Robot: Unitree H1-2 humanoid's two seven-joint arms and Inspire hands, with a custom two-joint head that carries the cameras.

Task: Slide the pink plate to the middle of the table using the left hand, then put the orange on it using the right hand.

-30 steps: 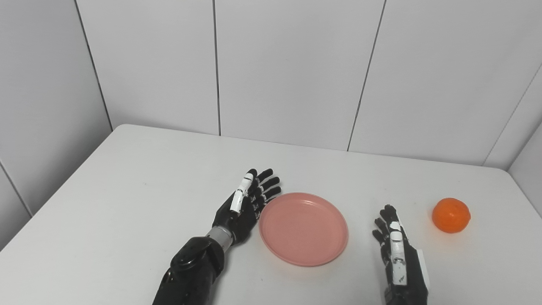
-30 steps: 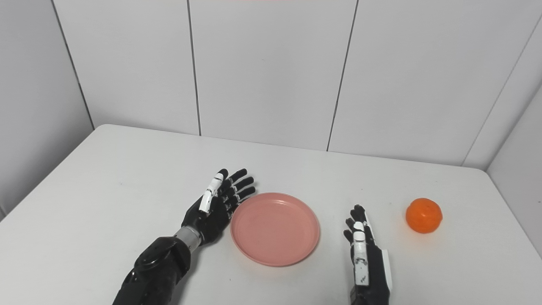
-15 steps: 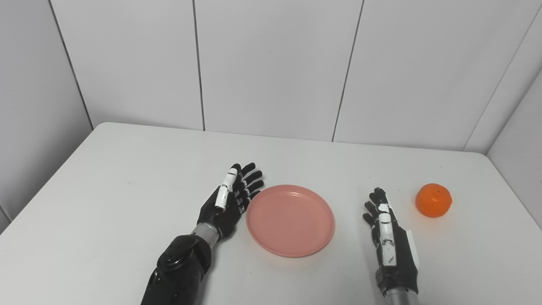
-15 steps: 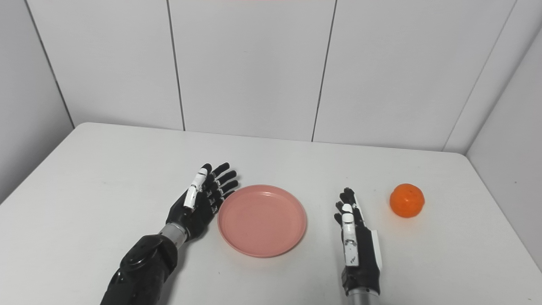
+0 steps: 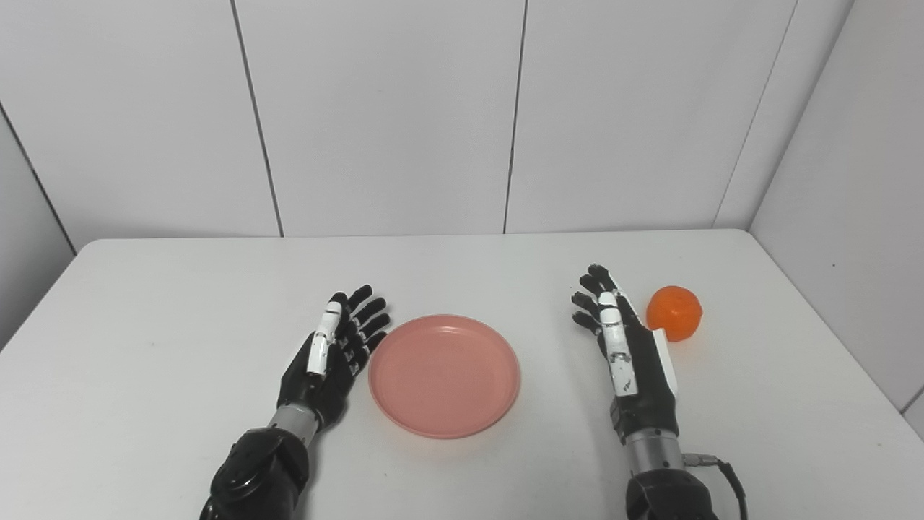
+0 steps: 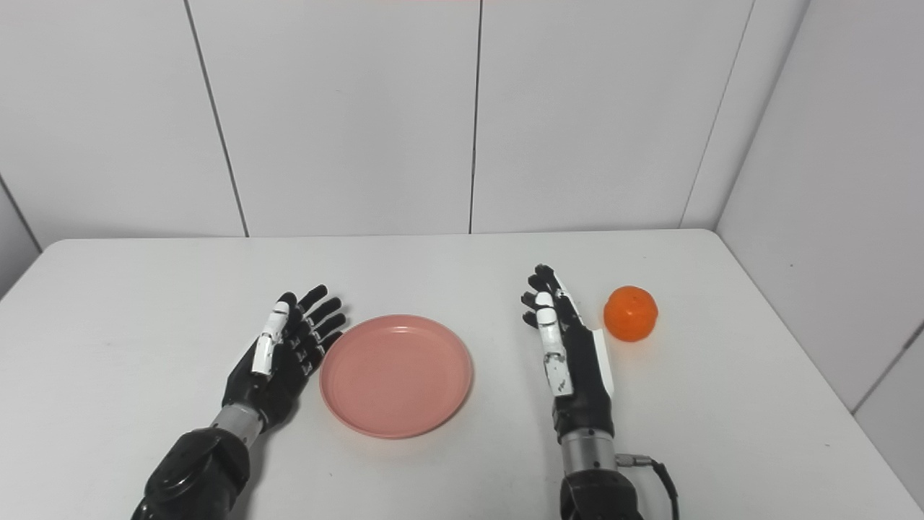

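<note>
A pink plate (image 5: 444, 374) lies flat near the middle of the white table (image 5: 180, 303); it also shows in the right eye view (image 6: 395, 374). My left hand (image 5: 328, 354) is open, fingers spread, right beside the plate's left rim; contact with the rim cannot be told. An orange (image 5: 674, 312) sits on the table to the right. My right hand (image 5: 628, 350) is open and empty, standing edge-on just left of the orange, a small gap apart in the right eye view (image 6: 567, 354).
White panelled walls close the table at the back and on the right (image 5: 837, 166). The table's right edge runs well to the right of the orange. A thin cable (image 5: 729, 477) hangs off my right wrist.
The camera has swung to the right, so the whole scene shifted left. My right hand has moved forward and right, up beside the orange. The left hand and plate keep their relation.
</note>
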